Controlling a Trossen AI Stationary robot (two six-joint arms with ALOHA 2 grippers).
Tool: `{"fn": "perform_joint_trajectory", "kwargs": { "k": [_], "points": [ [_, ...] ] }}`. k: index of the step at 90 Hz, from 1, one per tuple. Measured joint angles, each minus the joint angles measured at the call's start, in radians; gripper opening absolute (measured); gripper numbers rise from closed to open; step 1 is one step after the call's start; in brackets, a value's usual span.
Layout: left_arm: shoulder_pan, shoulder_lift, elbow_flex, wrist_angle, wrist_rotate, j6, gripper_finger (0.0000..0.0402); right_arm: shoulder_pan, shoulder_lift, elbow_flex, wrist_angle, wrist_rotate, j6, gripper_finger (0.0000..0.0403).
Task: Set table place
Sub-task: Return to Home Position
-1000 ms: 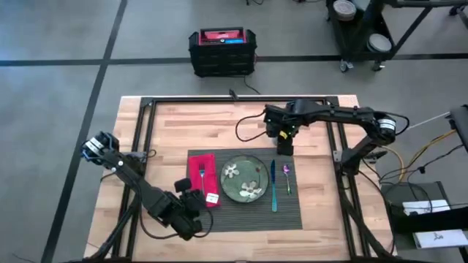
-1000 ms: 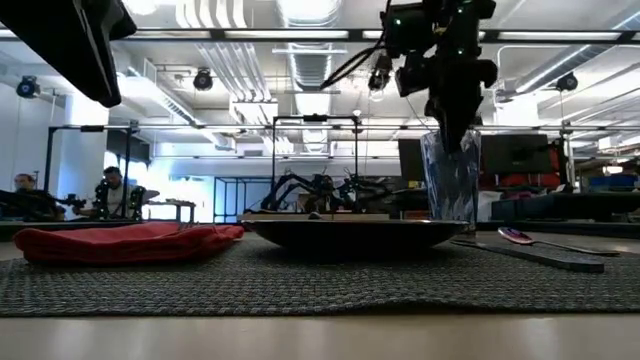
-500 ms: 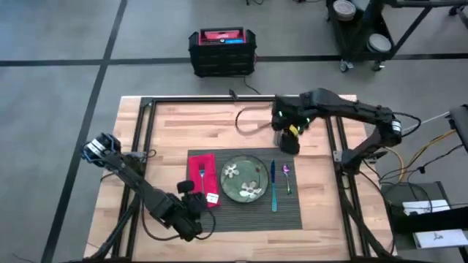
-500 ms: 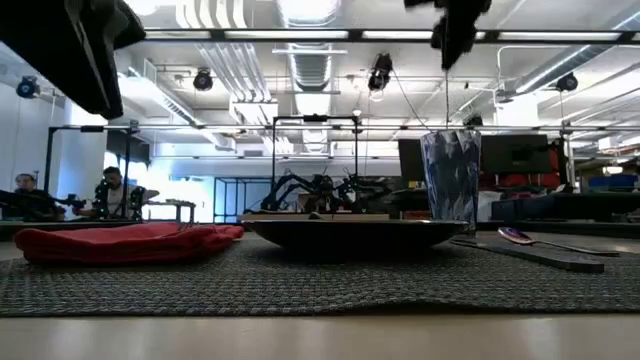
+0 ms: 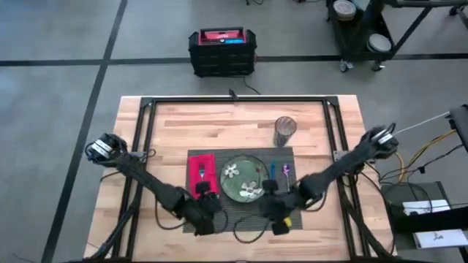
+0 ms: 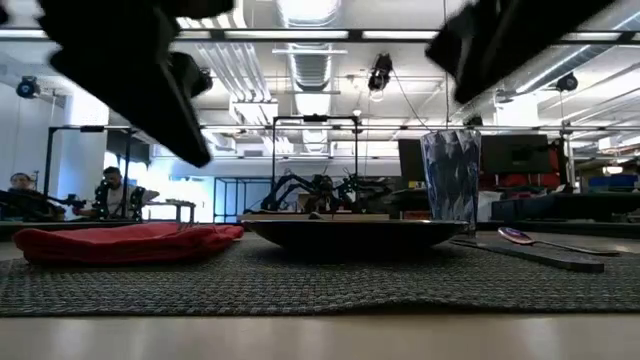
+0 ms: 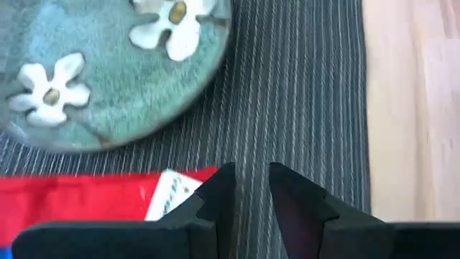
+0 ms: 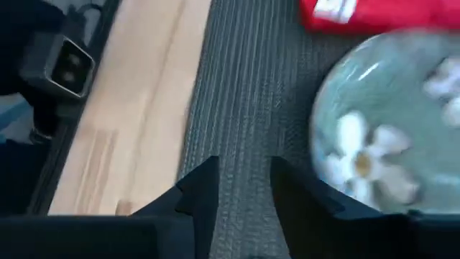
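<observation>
The dark ribbed placemat lies on the wooden table. On it rest a green flowered plate, a red napkin with a fork, and a knife and spoon to the plate's right. A clear glass stands upright on the wood just past the mat's far right corner. My left gripper hovers over the mat's near left part, by the napkin's white tag, narrowly open. My right gripper hovers over the mat's near edge, beside the plate, open and empty.
Black frame rails run along the table's left, far and right sides. A black and red crate stands on the floor beyond the far edge. Bare wood lies between the mat and the far rail, left of the glass. Both arms cross above the mat's near corners.
My right gripper has let go of the glass, risen off it and swung toward the table's near edge, ending low over the mat's near part. The glass stays upright where it stood. My left gripper has shifted a little toward the table's right.
</observation>
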Motion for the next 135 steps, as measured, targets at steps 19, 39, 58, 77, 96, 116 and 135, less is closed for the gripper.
{"fn": "perform_joint_trajectory", "kwargs": {
  "k": [19,39,58,77,96,116,135],
  "points": [
    [0.07,0.017,-0.022,0.006,0.071,0.045,0.0075,-0.003,0.133,0.006,0.031,0.001,0.04,0.0052],
    [0.106,0.082,-0.024,0.011,0.093,0.083,0.0075,-0.012,0.203,0.034,0.037,0.0,0.029,0.0006],
    [0.113,0.097,-0.024,0.008,0.097,0.083,0.0075,-0.014,0.209,0.034,0.035,0.0,0.033,0.0003],
    [0.112,0.099,-0.029,-0.034,0.139,0.079,0.0075,-0.014,0.209,0.034,0.032,-0.004,0.033,0.0001],
    [0.111,0.099,-0.03,-0.055,0.161,0.063,0.0075,-0.014,0.209,0.034,0.027,-0.007,0.033,0.0002],
    [0.109,0.091,-0.013,-0.054,0.165,0.063,0.0075,-0.018,0.206,0.037,0.014,-0.008,0.026,0.0002],
    [0.089,0.002,0.066,-0.144,0.134,0.069,0.0075,-0.018,0.171,0.13,-0.11,-0.007,-0.011,0.0002]
  ]
}}
